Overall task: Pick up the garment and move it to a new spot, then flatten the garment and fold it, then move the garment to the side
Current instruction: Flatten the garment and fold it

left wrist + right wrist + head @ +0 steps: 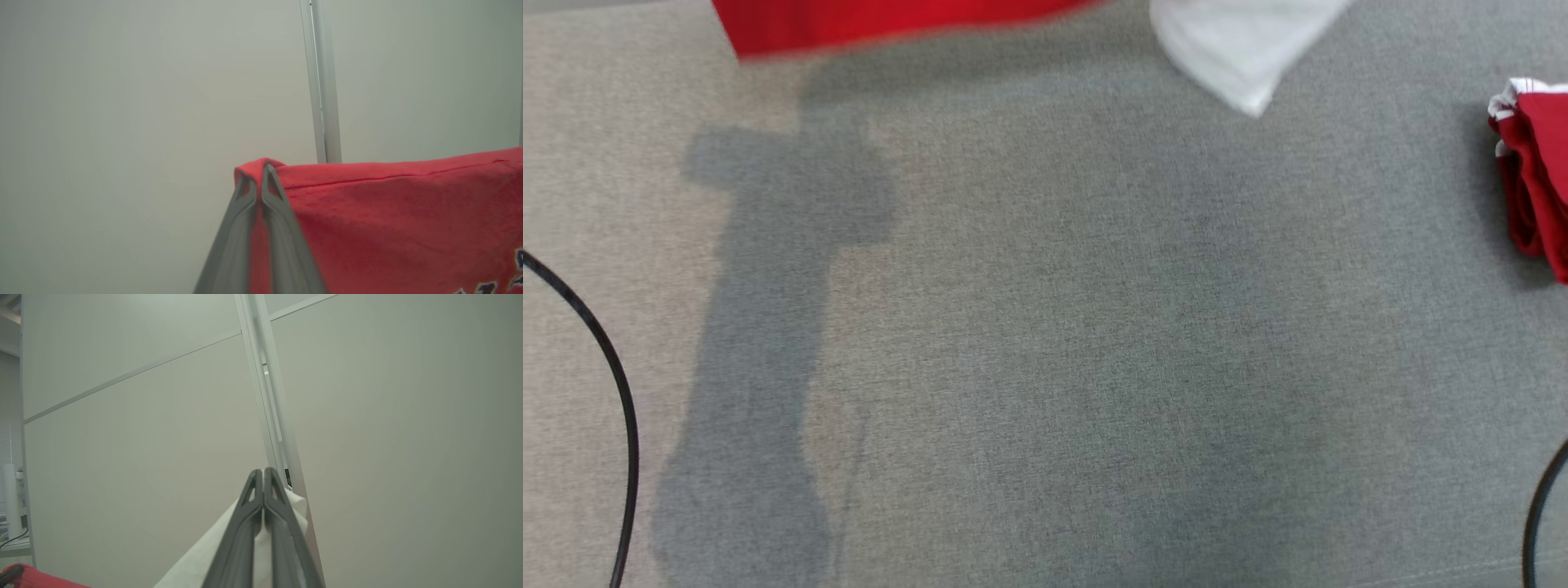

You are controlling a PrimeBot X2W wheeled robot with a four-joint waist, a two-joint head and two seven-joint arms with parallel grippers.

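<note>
Garment [388,212] held aloft by left end effector [259,168] and right end effector [263,471].

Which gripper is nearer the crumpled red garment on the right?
Right, likely: the right gripper pinches white cloth hanging near that crumpled garment; the left gripper pinches red cloth farther left.
</note>
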